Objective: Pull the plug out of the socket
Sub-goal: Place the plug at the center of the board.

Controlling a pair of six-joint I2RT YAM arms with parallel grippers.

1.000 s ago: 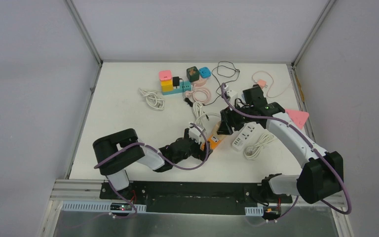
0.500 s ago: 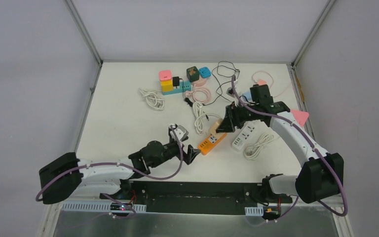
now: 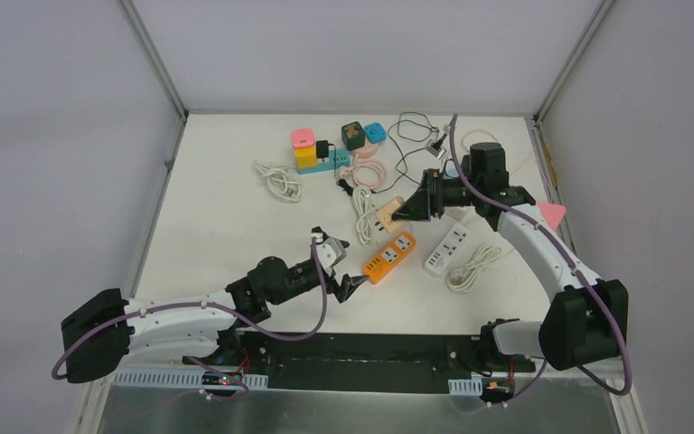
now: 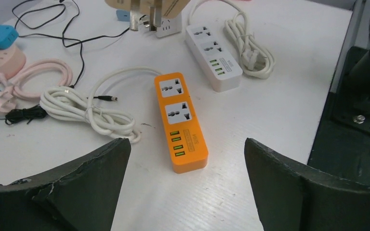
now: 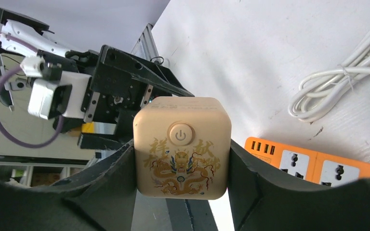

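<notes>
The right hand holds the plug, a tan cube, tight between its two dark fingers, one on each side. The plug has a round button and a gold dragon on its face. It is up in the air above the table and touches only the fingers. In the left wrist view its metal pins show at the top of the picture, bare and pointing down. Below it, a little nearer to the arms, the orange socket strip lies flat on the table, apart from the plug, with its two big sockets facing up. A white cord runs from its far end into a loose bundle on its left. Just beside it on the right lies a white socket strip with its own cord folded up. The left hand is wide, with nothing in it. It sits well up over the table, near the close end of the orange socket strip, and points at it.
</notes>
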